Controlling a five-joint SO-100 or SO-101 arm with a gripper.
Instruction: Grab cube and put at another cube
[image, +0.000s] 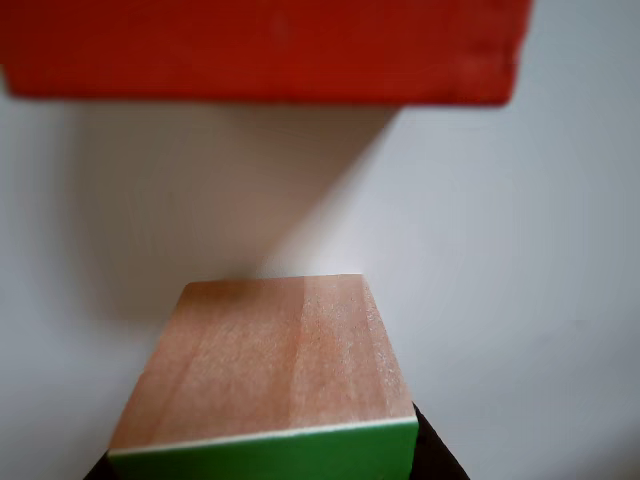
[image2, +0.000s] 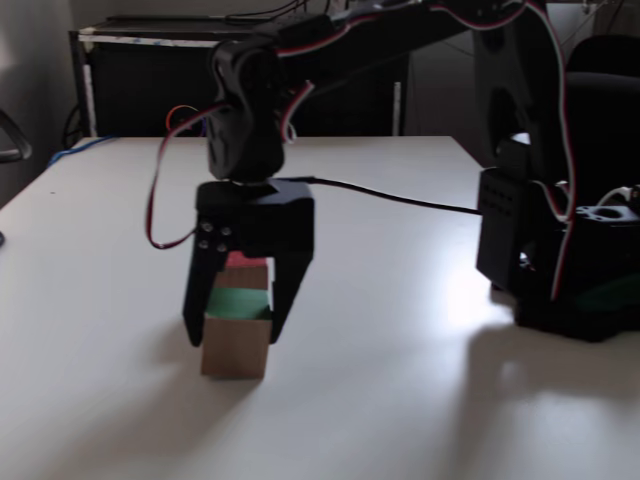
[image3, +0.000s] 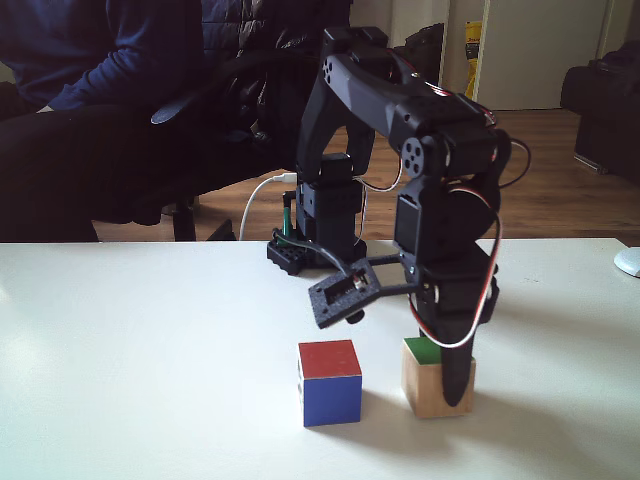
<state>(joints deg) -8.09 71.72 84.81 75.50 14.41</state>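
Observation:
A small light-wood cube (image2: 237, 352) with a green top rests on the white table (image2: 400, 380). My gripper (image2: 237, 335) comes down over it, one black finger pressed to each side, shut on it. In a fixed view the cube (image3: 425, 388) and gripper (image3: 440, 382) are right of another cube (image3: 330, 385), which shows a red top and a blue front, with a small gap between them. In the other view the wooden cube (image: 270, 360) lies close below, a dark fingertip (image: 440, 455) at its corner, and the red cube (image: 260, 50) is ahead. That red cube (image2: 247, 272) peeks out behind the fingers.
The arm's base (image3: 320, 230) stands at the table's far side, and in a fixed view it is on the right (image2: 560, 250) with a black cable (image2: 400, 197) running to it. A seated person (image3: 100, 100) is behind the table. A white object (image3: 630, 262) sits at the right edge.

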